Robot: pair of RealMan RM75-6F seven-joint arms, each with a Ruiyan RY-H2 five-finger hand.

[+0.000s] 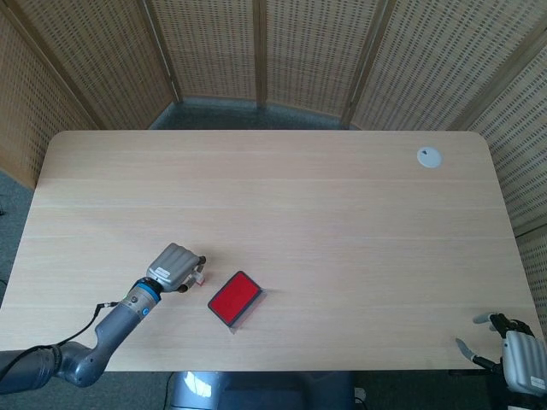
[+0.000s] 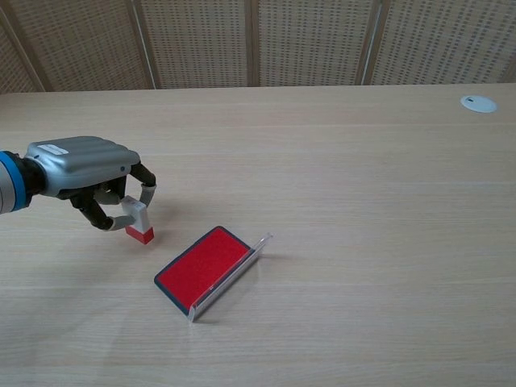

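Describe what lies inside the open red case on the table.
The case shows only its flat red pad, nothing on it. Its clear lid stands open. The left hand beside it holds a small stamp.

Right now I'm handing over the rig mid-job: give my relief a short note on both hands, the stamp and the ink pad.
Left hand: pinching the stamp, red end down, held left of the ink pad; whether it touches the table cannot be told.
Right hand: at the table's near right corner, fingers apart, holding nothing.
Ink pad: open, red face up, clear lid standing along its right edge.
White disc: far right of the table, untouched.
Done: stamp is off the pad and in hand.
Left: probably pressing it somewhere; no paper in view.
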